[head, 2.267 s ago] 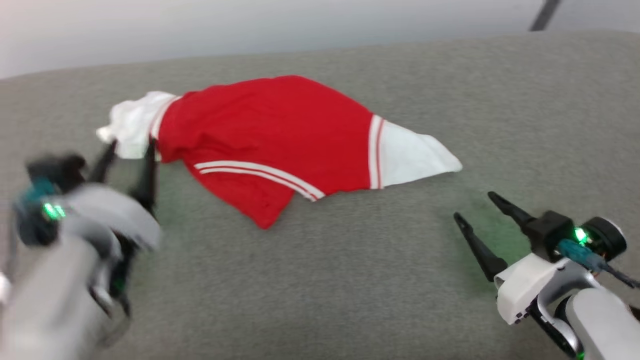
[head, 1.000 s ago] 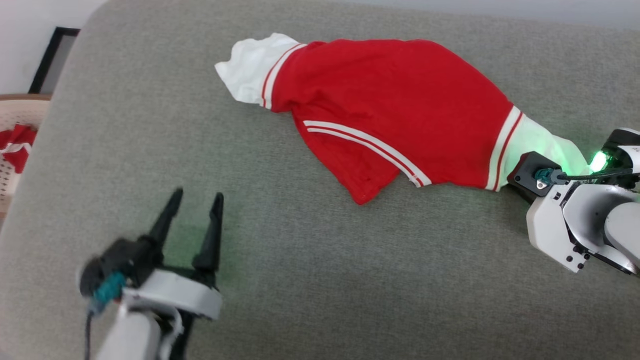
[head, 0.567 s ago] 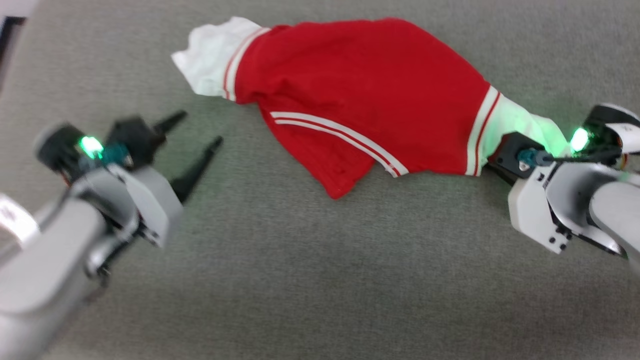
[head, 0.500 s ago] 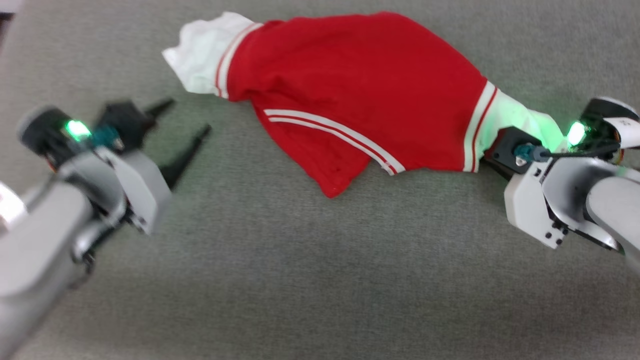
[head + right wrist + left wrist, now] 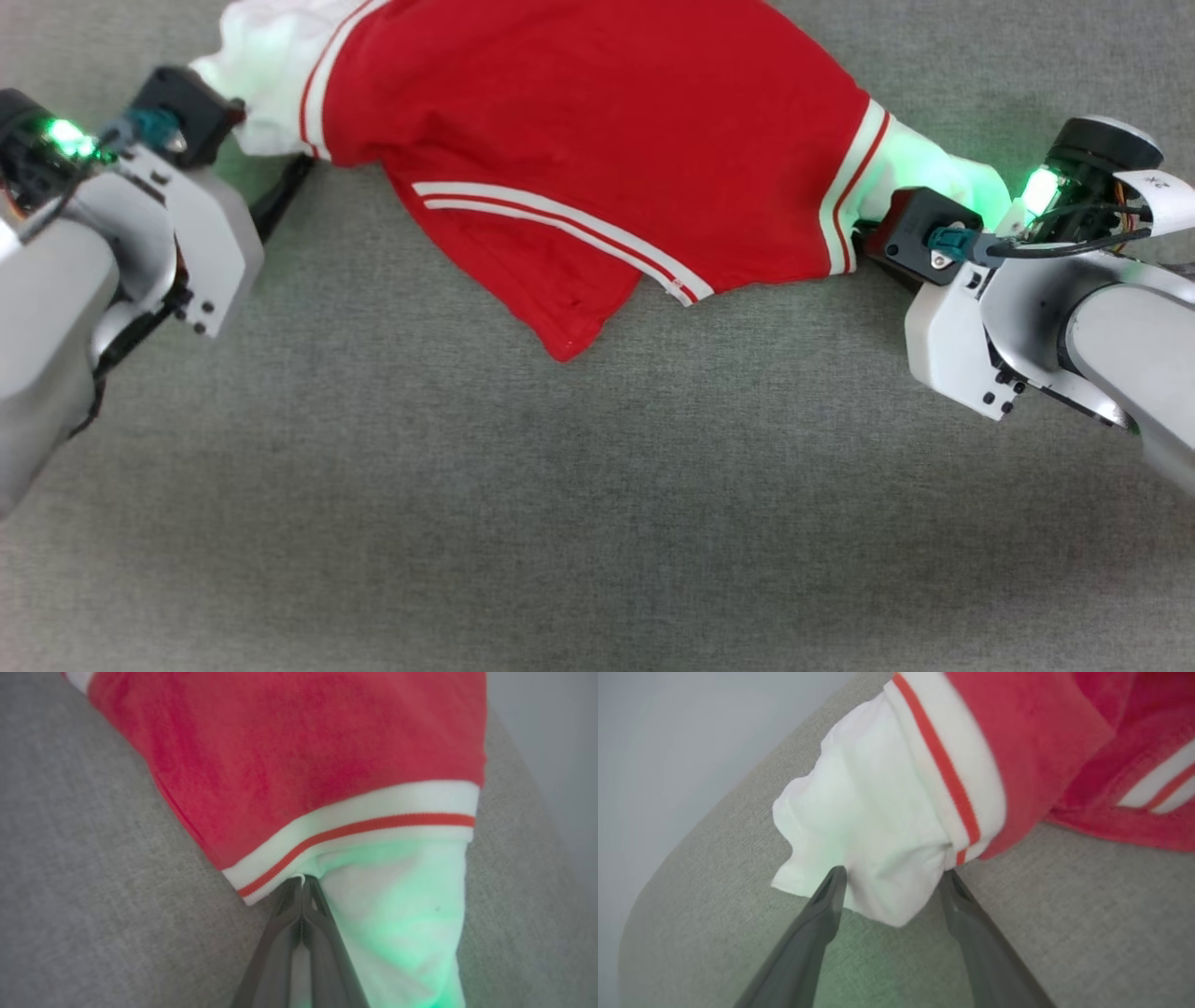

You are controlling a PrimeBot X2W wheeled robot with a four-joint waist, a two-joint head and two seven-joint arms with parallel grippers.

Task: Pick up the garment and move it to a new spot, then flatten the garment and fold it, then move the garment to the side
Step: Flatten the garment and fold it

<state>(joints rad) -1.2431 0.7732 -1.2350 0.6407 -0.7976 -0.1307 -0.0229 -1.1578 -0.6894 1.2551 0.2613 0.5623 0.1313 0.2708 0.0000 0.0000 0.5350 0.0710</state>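
My right gripper [image 5: 302,880] clenched on garment [image 5: 579,121] white end, left gripper [image 5: 894,872] spread round other end; moving, flattening, folding undone.

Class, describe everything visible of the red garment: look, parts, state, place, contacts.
The garment is soft bright red cloth with a white panel at each end, white bands carrying a red line, and a thin white double stripe. It lies rumpled, stretched sideways on a grey fabric surface. The right gripper is shut on its right white end; the open left gripper straddles the left white end.
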